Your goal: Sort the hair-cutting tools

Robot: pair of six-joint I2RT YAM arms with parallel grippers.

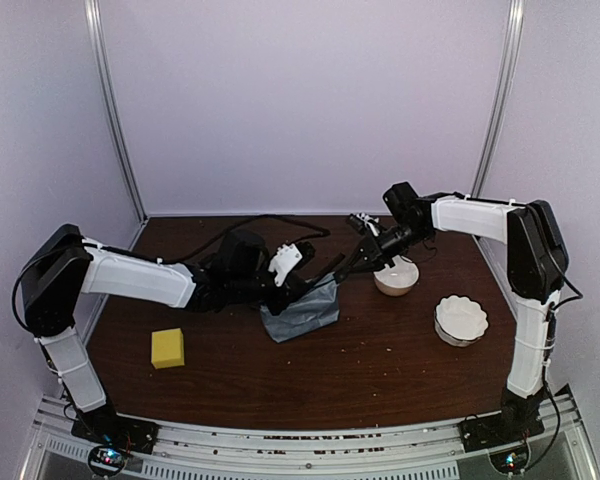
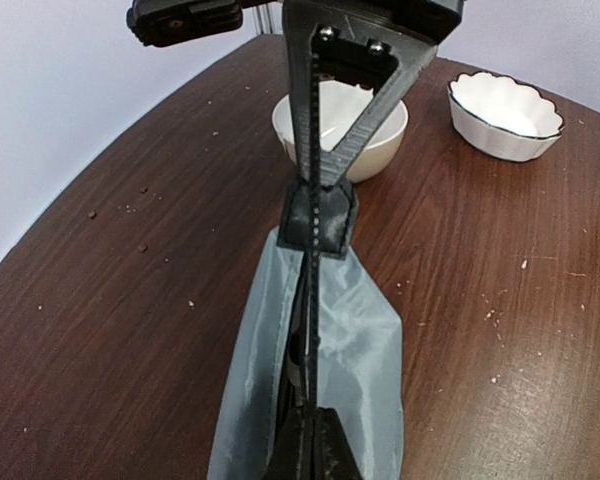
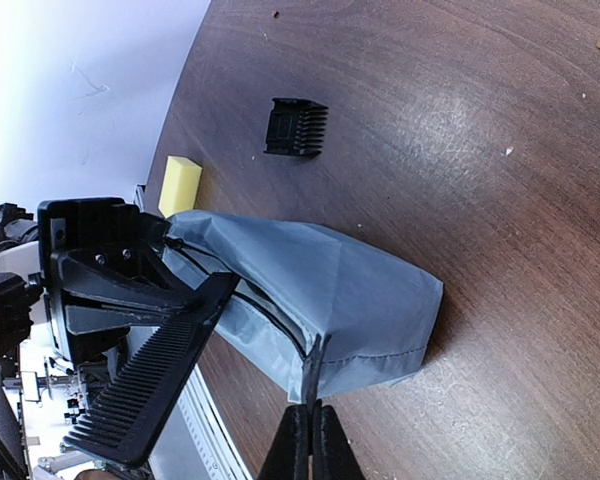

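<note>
Two arms reach inward, low; right jaw clamped on one end of grey pouch (image 1: 302, 312), left jaw on black comb.

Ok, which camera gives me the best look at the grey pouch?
The right wrist view: the grey pouch shows nearly whole there, with its zip running along one side. The left wrist view sees it end-on, so only a narrow stretch of fabric shows. The top view shows it small and partly hidden.

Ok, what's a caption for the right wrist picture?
The right gripper pinches the grey zip pouch by its end, black comb alongside, clipper attachment beyond.
</note>
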